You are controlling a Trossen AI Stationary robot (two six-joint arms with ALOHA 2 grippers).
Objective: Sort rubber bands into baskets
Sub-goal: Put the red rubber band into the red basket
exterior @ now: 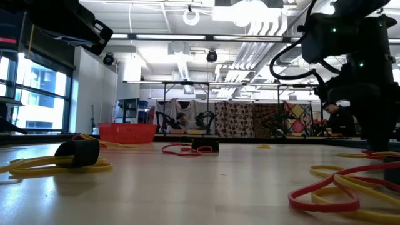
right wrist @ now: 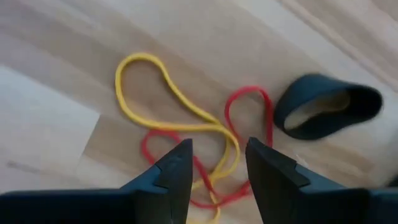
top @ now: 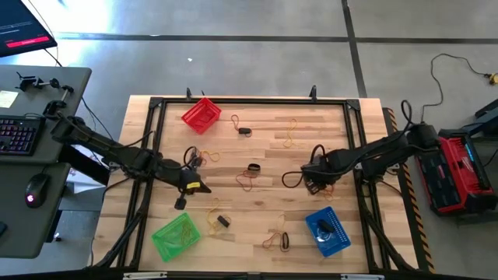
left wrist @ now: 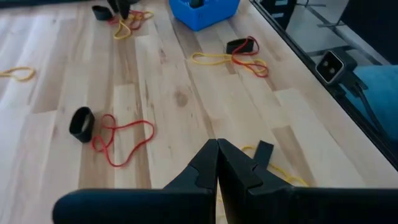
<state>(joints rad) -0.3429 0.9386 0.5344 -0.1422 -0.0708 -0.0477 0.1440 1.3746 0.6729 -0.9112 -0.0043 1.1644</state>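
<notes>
Rubber bands (right wrist: 186, 134) between right fingers (right wrist: 171, 168)

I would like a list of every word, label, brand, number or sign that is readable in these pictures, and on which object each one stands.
No text can be read in any view.
Screen at the top left of the high view: red bar with lettering, too small to read.
Yellow note on the desk: no writing can be made out.
Red and black machine at the right: no label is legible.
Baskets, rubber bands, table: no markings visible.
</notes>
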